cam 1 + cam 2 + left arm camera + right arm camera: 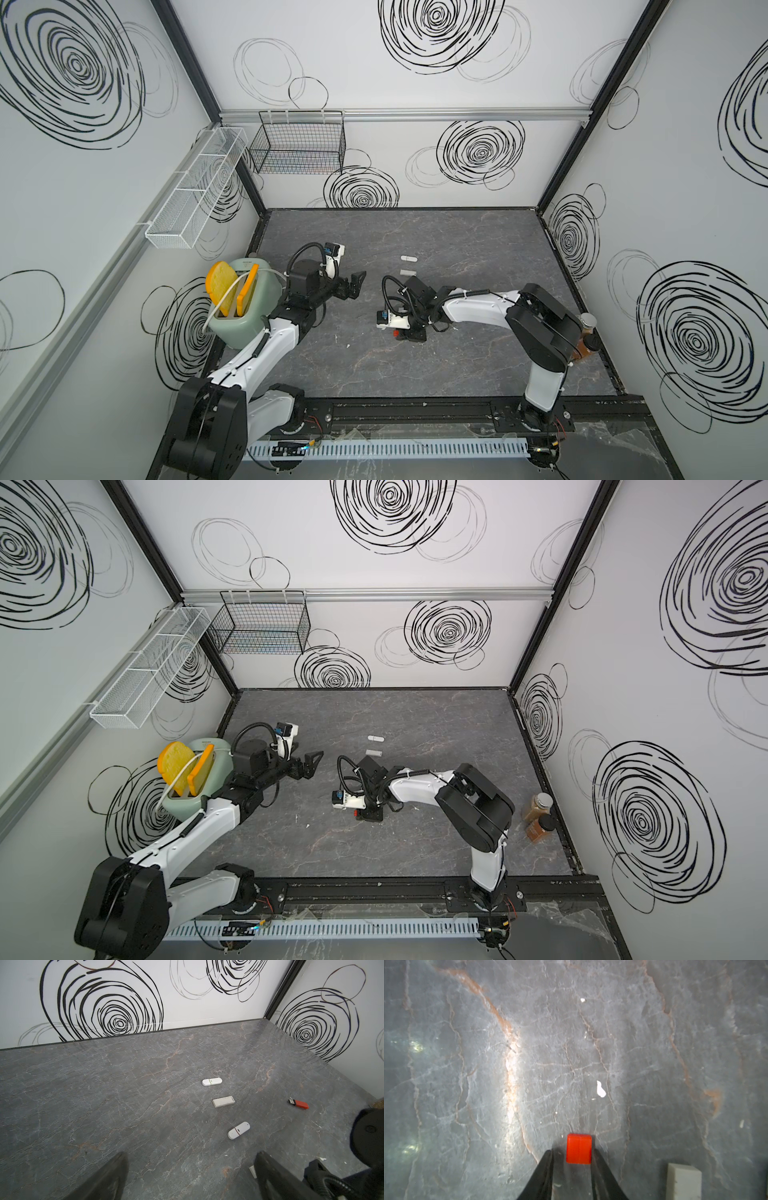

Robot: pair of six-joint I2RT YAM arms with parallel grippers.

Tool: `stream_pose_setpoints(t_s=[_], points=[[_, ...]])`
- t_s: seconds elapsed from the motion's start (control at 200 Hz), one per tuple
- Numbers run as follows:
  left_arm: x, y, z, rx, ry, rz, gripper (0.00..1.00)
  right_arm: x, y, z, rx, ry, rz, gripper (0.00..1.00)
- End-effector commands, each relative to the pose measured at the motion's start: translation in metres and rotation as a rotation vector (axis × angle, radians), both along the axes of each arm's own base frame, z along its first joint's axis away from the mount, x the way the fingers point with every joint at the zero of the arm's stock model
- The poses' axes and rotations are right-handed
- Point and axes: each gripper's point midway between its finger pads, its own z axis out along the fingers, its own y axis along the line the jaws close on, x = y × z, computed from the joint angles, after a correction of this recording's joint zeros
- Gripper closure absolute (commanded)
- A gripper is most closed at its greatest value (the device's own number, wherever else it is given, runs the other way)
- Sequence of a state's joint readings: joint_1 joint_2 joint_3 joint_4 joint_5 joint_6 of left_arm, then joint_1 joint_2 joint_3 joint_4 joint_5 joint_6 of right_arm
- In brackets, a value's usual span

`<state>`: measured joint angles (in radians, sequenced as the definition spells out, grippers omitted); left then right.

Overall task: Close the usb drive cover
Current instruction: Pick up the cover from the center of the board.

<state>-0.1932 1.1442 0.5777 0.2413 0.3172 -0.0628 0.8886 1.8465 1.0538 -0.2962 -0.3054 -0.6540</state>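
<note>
A small red cover (579, 1148) lies on the dark marble table (571, 1053) between the black fingers of my right gripper (572, 1152). One finger is against it and a narrow gap shows at the other. Both top views show a red spot beneath the downward-pointing right gripper (401, 333) (358, 812). The red usb drive (298, 1103) lies uncapped, its metal plug bare, in the left wrist view; the right arm hides it in both top views. My left gripper (189, 1176) (356, 283) hangs open and empty, to the left of the drives.
Two white rounded drives (212, 1081) (238, 1130) and a grey rectangular one (223, 1101) lie mid-table. A white block (684, 1181) sits beside the right gripper. A green toaster with bread (245, 303) stands at the left, spice jars (540, 808) at the right, and wire baskets (297, 143) on the walls.
</note>
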Motion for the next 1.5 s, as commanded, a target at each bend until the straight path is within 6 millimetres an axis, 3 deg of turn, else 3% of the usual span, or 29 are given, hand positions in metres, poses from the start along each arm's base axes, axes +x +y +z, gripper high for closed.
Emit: stream_pose_setpoints(t_s=[0.0,0.69,0.915,1.051,1.206,1.496], points=[[0.003,0.003,0.012,0.003,-0.058,0.000,0.02,-0.004,-0.014,-0.011,-0.076,0.006,-0.018,0.70],[0.003,0.004,0.012,0.005,-0.060,0.004,0.02,-0.007,-0.017,-0.021,-0.194,0.017,-0.040,0.76],[0.003,0.005,0.012,0.004,-0.061,0.006,0.02,-0.002,-0.014,-0.017,-0.190,-0.004,-0.045,0.84],[0.003,0.004,0.012,0.001,-0.057,0.004,0.02,0.002,-0.011,-0.008,-0.158,-0.022,-0.050,0.85],[0.001,-0.001,0.012,-0.032,-0.046,-0.015,0.02,0.012,-0.005,0.016,-0.068,-0.046,-0.077,0.86],[-0.014,-0.036,0.012,-0.182,0.040,-0.162,0.00,0.041,-0.011,0.064,0.130,-0.124,-0.204,0.85]])
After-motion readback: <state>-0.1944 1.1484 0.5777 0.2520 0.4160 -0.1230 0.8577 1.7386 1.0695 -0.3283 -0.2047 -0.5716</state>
